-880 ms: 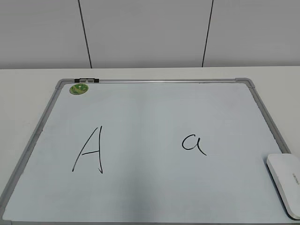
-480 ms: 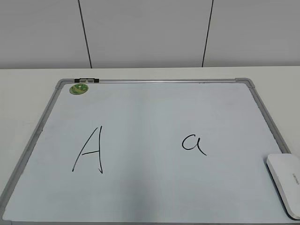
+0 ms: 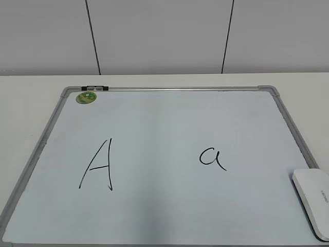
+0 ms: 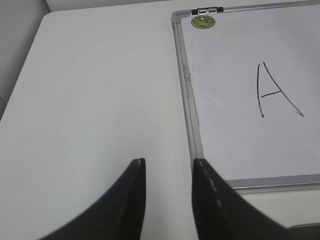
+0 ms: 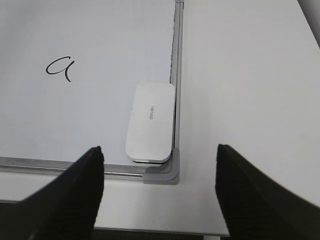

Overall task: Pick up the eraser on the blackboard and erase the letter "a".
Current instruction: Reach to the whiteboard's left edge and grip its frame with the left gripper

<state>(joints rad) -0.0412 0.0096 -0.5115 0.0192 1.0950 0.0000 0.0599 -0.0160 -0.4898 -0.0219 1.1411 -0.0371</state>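
Field notes, start of the pickup. I see the eraser [image 5: 151,122] lying flat in the near right corner of the blackboard [image 3: 169,128], its long side right against the right frame rail, its near end just short of the grey corner piece. Its long axis runs near-to-far, parallel to that rail.

My right hand [image 5: 159,187] hovers above the worktop [image 5: 250,75] just off the near edge of the board, fingers spread wide and holding nothing. The eraser sits straight ahead of it, farther into the scene, lined up almost on the gap. I judge that the fingers straddle the short width, so a forward-and-down reach should close across the long sides; the rail tight against the right side may crowd that finger.

My left hand [image 4: 167,165] hangs over bare worktop left of the board, its fingers only a narrow gap apart and empty. It is well away from the eraser, so the right arm is plainly the nearer one.

The letter "a" [image 3: 213,157] sits right of centre, far and left of the eraser, still whole. The capital "A" [image 3: 97,164] and the green magnet [image 3: 86,97] lie on the left half.

Against the earlier exterior frames, nothing has shifted: eraser, letters and magnet sit exactly as they did, and neither arm has entered that view.
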